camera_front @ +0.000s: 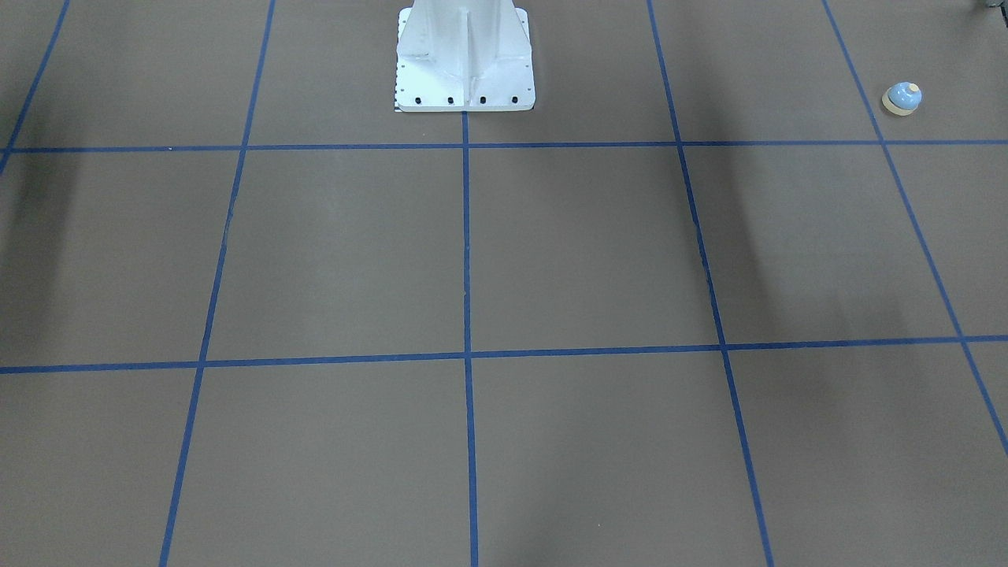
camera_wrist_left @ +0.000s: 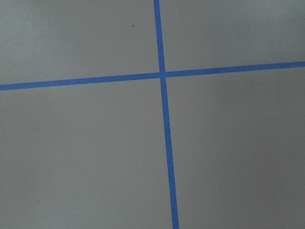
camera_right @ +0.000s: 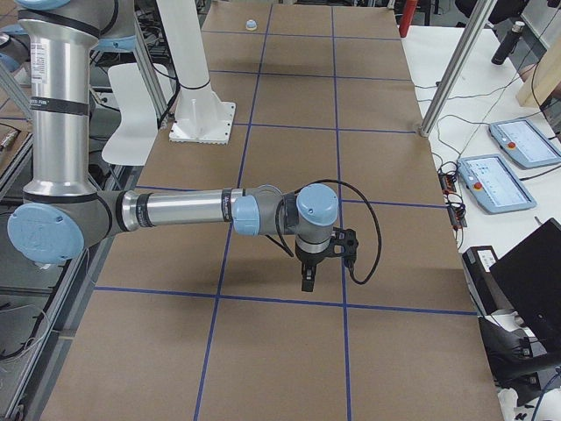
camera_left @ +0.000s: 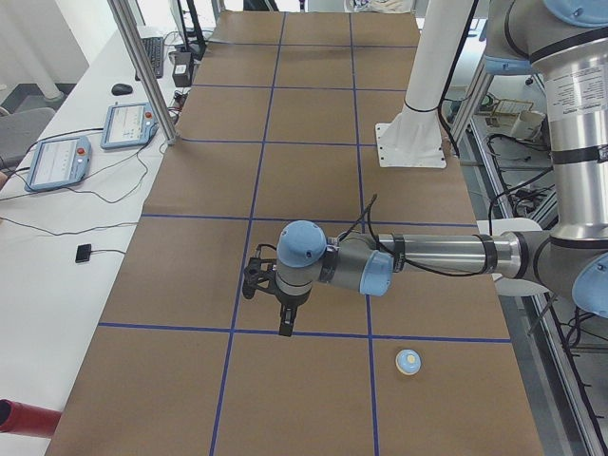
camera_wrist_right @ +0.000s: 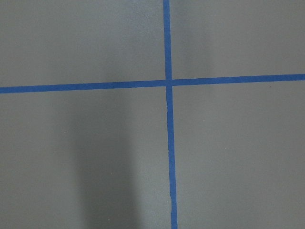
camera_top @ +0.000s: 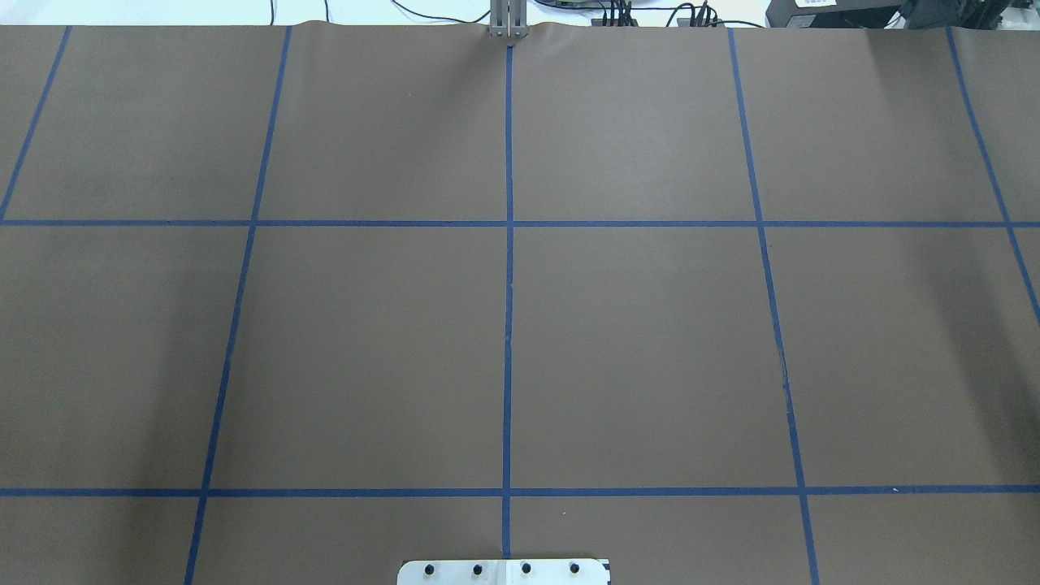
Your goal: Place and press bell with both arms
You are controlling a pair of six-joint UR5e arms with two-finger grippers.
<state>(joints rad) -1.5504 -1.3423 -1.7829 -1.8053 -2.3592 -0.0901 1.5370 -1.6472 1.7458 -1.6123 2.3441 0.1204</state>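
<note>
The bell (camera_front: 902,98) is a small light-blue dome on a cream base, standing on the brown table at the robot's left end. It also shows in the exterior left view (camera_left: 408,362) and far off in the exterior right view (camera_right: 250,25). My left gripper (camera_left: 284,328) hangs above the table, pointing down, apart from the bell and further out from the robot. My right gripper (camera_right: 307,282) hangs above the table's other end, pointing down. Neither holds anything that I can see. I cannot tell whether they are open or shut. Both wrist views show only table.
The white bolted pedestal (camera_front: 465,59) stands at the robot's side of the table. Blue tape lines (camera_top: 508,325) divide the brown surface into squares. Tablets (camera_left: 128,123) and cables lie on the white bench beyond the far edge. A metal post stands at that edge.
</note>
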